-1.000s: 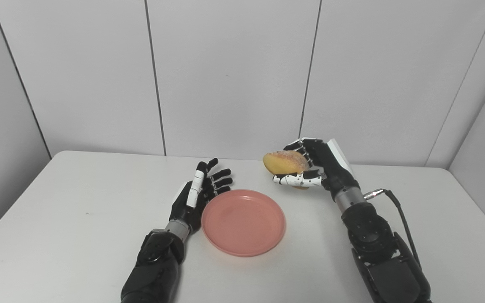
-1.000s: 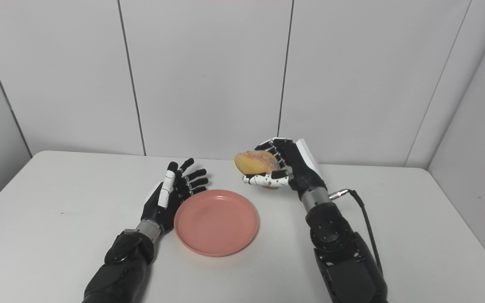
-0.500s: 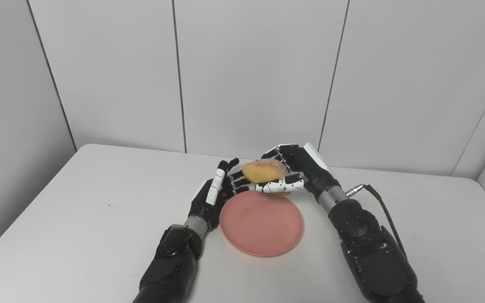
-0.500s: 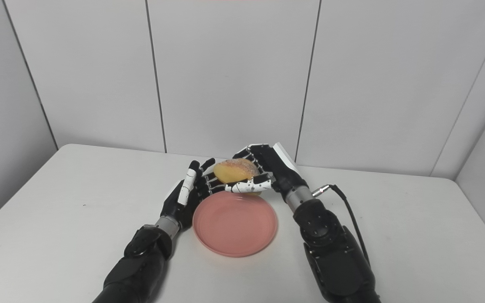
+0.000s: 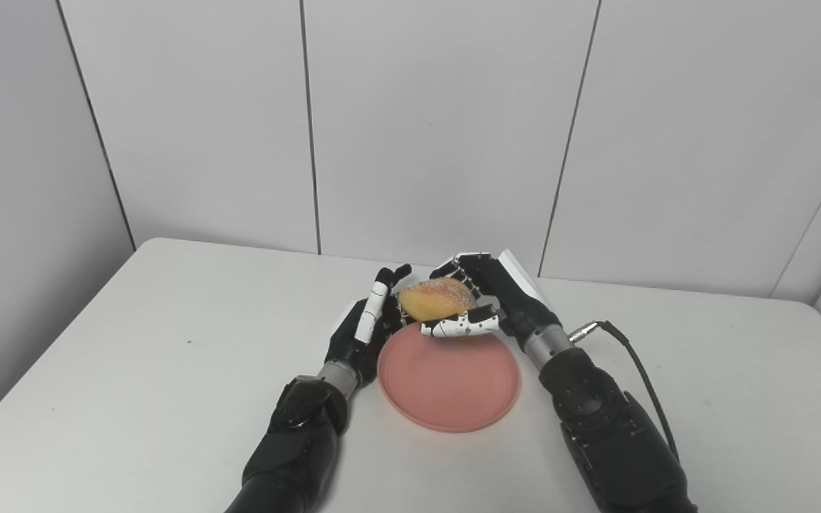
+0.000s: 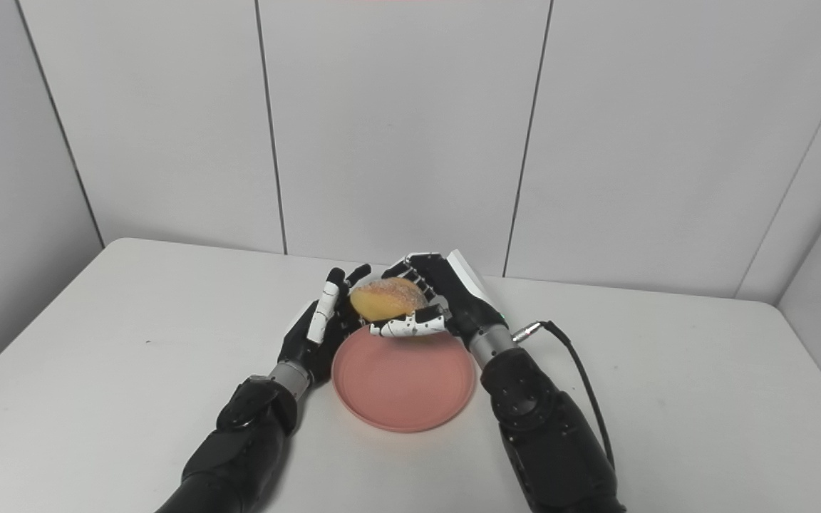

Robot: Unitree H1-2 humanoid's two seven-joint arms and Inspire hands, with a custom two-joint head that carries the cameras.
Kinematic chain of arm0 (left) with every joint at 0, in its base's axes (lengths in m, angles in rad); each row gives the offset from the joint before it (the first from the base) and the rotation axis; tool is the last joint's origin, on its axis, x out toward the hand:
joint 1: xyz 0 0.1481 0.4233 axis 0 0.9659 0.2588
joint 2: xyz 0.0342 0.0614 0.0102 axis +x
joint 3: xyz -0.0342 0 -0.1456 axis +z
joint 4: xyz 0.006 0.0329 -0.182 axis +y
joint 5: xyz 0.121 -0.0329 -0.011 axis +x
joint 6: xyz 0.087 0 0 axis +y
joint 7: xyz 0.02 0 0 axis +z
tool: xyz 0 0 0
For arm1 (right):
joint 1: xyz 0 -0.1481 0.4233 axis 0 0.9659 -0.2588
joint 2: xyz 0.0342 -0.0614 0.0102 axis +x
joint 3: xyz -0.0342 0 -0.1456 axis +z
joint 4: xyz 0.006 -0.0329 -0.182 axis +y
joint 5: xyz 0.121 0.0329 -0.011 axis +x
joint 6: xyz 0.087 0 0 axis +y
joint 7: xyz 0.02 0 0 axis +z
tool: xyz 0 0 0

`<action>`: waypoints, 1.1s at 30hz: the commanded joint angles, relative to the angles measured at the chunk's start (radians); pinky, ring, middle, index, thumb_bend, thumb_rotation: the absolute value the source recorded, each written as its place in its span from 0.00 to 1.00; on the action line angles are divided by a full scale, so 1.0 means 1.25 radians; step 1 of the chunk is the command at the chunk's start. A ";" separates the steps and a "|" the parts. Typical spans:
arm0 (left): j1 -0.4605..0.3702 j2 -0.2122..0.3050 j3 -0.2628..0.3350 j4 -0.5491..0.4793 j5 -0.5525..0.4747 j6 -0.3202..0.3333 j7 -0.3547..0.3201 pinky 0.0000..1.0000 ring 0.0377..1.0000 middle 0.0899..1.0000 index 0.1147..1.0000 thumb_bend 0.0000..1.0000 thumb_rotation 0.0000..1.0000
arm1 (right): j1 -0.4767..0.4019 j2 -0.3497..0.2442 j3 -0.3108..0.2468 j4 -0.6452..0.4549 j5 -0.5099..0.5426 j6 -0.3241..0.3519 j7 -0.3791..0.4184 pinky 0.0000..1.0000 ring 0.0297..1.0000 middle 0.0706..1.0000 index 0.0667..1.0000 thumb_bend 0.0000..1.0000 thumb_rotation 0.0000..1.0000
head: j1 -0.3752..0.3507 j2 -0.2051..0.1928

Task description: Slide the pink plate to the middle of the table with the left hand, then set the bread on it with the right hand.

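The pink plate (image 5: 449, 377) lies flat on the white counter (image 5: 132, 356), near the middle of it. The inside of the plate is bare.

The bread (image 5: 436, 298) is a round golden bun with a sugary top. It is up in the air, over the far edge of the pink plate. It does not touch the plate. The right robot hand (image 5: 485, 303) grips the bread. Its dark fingers (image 5: 462, 266) curl over the far side of the bun, and its white thumb (image 5: 462, 326) goes under the near side. The right arm (image 5: 596, 427) comes in just to the right of the pink plate. A black cable (image 5: 638, 363) loops out from the wrist on that side.

The left robot hand (image 5: 360, 335) is just beside the left edge of the pink plate. It is open and holds nothing. Its fingers point up and away, spread a little. The fingertips (image 5: 402, 271) are close to the left side of the bread. It is hard to tell if they touch it. The left arm (image 5: 296, 442) lies on the counter to the left of the plate.

Behind the plate, past the far edge of the counter, stand plain grey wall panels (image 5: 439, 121).
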 commanded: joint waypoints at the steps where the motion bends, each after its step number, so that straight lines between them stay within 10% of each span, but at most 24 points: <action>1: 0.034 -0.020 -0.002 0.023 -0.001 -0.008 -0.003 0.80 0.78 0.79 0.90 0.90 0.90 | -0.033 0.005 0.000 -0.005 -0.004 -0.053 -0.017 0.37 0.40 0.43 0.45 0.53 0.00 | 0.001 0.001; 19: 0.036 -0.014 -0.012 0.013 0.019 -0.007 0.012 0.79 0.78 0.80 0.90 0.90 0.92 | -0.023 0.004 0.079 0.086 -0.229 -0.080 -0.251 0.31 0.36 0.44 0.45 0.53 0.00 | -0.022 0.006; 33: 0.035 -0.012 -0.014 0.021 0.020 -0.018 0.005 0.80 0.79 0.82 0.91 0.87 0.93 | -0.007 0.002 0.114 0.119 -0.248 -0.104 -0.252 0.30 0.35 0.42 0.46 0.53 0.00 | -0.023 0.004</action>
